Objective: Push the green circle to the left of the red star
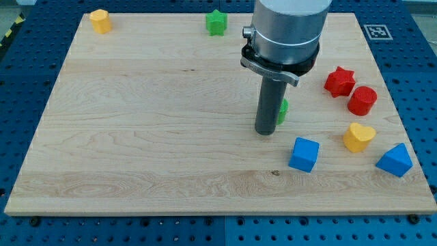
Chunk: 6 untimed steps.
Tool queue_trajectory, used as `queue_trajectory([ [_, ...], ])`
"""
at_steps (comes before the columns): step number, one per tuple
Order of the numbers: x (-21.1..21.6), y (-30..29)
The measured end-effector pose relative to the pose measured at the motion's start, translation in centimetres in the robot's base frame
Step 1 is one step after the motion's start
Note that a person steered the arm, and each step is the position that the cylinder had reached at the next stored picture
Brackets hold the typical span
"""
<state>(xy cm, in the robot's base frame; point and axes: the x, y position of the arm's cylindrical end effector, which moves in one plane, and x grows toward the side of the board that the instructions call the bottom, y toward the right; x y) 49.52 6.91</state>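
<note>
Green circle (283,109), mostly hidden behind my tip (265,131) at mid-right, looks light, hard and slippery; push its round edge squarely, no jaws, toward the red star's (339,80) left

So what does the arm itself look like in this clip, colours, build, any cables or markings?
A broad grey cylindrical body comes down from the view's top, ringed by a black clamp-like collar. Below it a straight dark grey rod runs to my tip, which sits just left of the mostly hidden green circle. No cables or markings show on the arm.
</note>
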Motion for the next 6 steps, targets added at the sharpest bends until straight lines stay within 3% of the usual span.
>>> queue_trajectory([
  [3, -3.6, 4.8],
  [6, -11.0, 7.4],
])
